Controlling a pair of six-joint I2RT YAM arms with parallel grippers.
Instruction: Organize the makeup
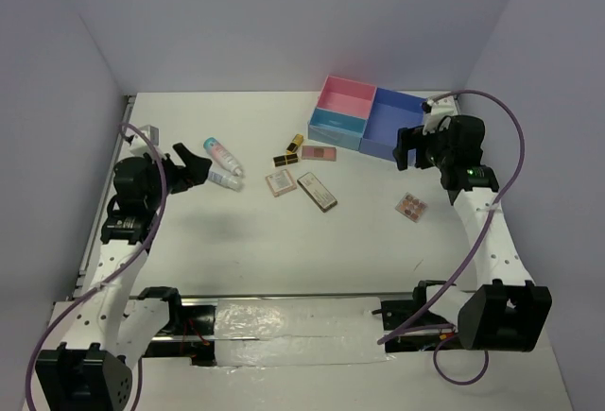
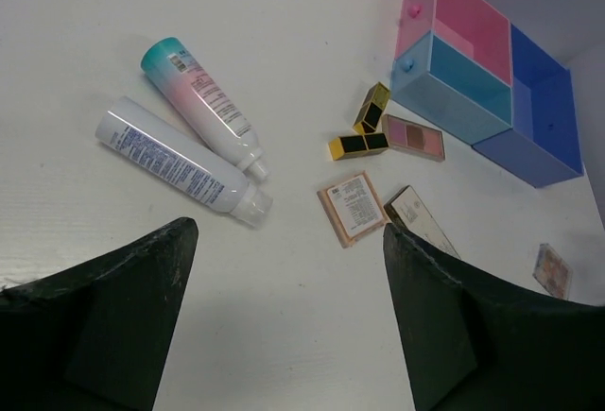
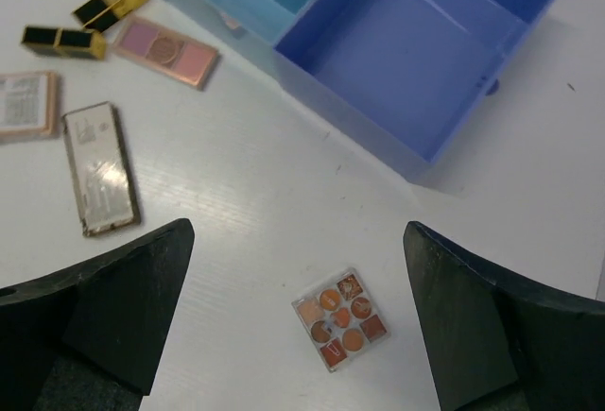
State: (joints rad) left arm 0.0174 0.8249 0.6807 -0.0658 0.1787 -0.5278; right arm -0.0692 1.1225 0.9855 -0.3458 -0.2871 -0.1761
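Note:
Two white tubes lie at the left: one with a teal end (image 1: 223,154) (image 2: 202,104), one plain (image 1: 225,179) (image 2: 180,165). Two black-and-gold lipsticks (image 1: 291,149) (image 2: 363,130) (image 3: 87,22) lie mid-table beside a pink palette (image 1: 319,153) (image 2: 414,137) (image 3: 166,51). A square pink palette (image 1: 281,181) (image 2: 354,208) and a long brown one (image 1: 318,191) (image 3: 99,167) lie below. A small orange palette (image 1: 410,207) (image 3: 340,318) lies at the right. My left gripper (image 1: 192,165) (image 2: 284,312) is open, empty, beside the tubes. My right gripper (image 1: 408,146) (image 3: 295,312) is open above the orange palette.
The pink-and-blue compartment box (image 1: 364,118) (image 2: 492,80) (image 3: 416,61) stands at the back right, its compartments showing nothing inside. A strip of clear plastic (image 1: 293,331) lies along the near edge between the arm bases. Walls close in the table on three sides.

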